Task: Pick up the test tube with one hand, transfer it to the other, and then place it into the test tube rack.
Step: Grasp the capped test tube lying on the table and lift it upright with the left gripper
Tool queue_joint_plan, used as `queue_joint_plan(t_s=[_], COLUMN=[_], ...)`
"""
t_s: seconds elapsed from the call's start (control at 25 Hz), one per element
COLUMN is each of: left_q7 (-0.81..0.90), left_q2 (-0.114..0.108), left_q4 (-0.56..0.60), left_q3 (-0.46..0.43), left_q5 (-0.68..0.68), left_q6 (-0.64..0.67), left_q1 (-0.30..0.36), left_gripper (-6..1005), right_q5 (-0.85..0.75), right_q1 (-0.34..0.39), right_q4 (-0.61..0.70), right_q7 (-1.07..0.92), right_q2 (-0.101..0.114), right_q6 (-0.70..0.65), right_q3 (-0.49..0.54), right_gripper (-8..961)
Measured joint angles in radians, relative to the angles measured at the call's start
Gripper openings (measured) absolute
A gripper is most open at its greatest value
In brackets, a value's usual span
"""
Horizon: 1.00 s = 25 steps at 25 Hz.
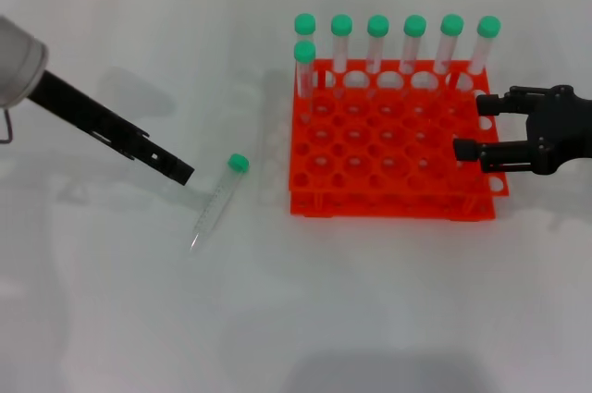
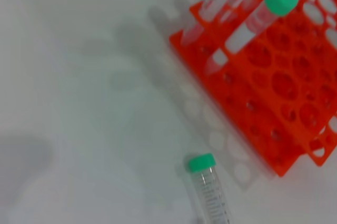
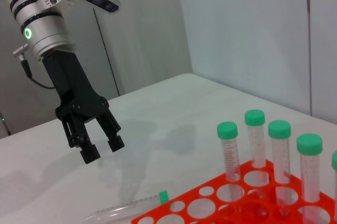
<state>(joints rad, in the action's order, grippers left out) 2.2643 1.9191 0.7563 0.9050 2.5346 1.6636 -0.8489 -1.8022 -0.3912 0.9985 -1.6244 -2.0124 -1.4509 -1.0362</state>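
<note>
Head view: test tube point(image 1: 220, 201) lies just beside open left hand point(image 1: 181, 171).

A slim clear test tube point(image 1: 219, 198) with a round green cap lies flat on the white table point(image 1: 111, 300), cap toward the far side and pointed tip toward the near side, slightly slanted, just to the left of the rack and apart from it. The bright orange-red rack point(image 1: 388, 171), a square two-tier grid of round holes, stands upright with seven green-capped tubes point(image 1: 377, 42) along its far edge.
</note>
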Motion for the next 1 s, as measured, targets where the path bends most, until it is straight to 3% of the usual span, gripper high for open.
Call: queue_joint_plan(t_s=[0.28, 0.72, 1.0], left_q7=[0.073, 0.089, 0.098], left_q2=[0.013, 0.066, 0.069], left_q4=[-0.009, -0.085, -0.135], left_q3=[0.078, 0.128, 0.139], left_q5=[0.063, 0.096, 0.125], left_q6=[0.0, -0.051, -0.086], left_q1=[-0.075, -0.128, -0.125], left_gripper=[881, 881, 881], right_q5=[0.0, 0.0, 0.0], right_q1=[-0.003, -0.001, 0.0], right_q4=[0.0, 0.0, 0.0], right_q7=[0.0, 0.0, 0.0], right_q2=[0.0, 0.0, 0.0], right_q6=[-0.005, -0.008, -0.008], right_q3=[-0.002, -0.008, -0.008], right_gripper=[802, 801, 801])
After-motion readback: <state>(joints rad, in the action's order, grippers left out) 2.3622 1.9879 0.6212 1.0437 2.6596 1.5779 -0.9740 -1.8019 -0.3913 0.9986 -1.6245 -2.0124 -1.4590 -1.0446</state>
